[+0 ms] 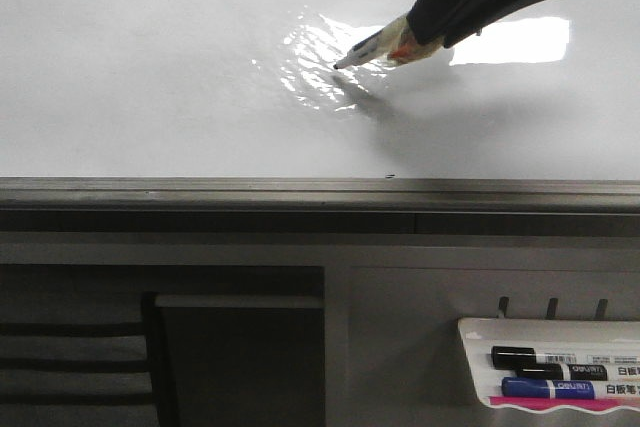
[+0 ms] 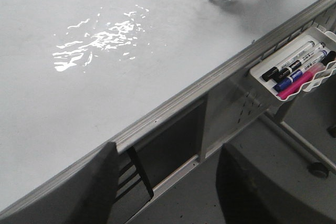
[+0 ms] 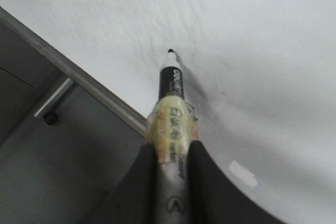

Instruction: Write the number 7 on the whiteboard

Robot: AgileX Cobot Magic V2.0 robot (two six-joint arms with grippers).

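The right claw (image 3: 172, 174) is clamped around a black marker (image 1: 372, 48), tip angled down at the whiteboard (image 1: 150, 67) near the wrinkled glare patch, toward the middle of the board. No number 7 is visible yet. The left claw (image 2: 165, 182) hangs spread and empty over the board's near rail. For a clean stroke, light steady pressure seems wise, starting with the short top bar.
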